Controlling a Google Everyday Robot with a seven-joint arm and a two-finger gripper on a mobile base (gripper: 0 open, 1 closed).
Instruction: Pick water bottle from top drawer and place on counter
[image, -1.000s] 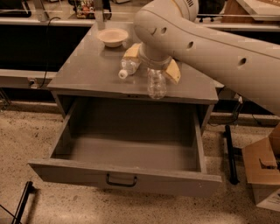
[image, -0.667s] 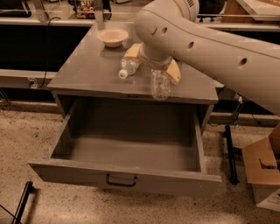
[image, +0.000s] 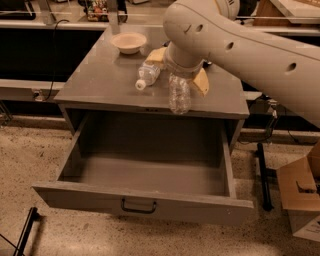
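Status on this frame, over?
Hand above counter front edge, at water bottle top. Top drawer open, empty. White-capped bottle lying close beside.

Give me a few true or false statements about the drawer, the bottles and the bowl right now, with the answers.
1. The top drawer is open and empty. True.
2. The water bottle lies inside the drawer. False: it is upright at the front edge of the counter, directly beneath the hand.
3. A white-capped bottle lies on its side on the counter. True.
4. The bowl sits at the counter's front edge. False: it is near the back left.
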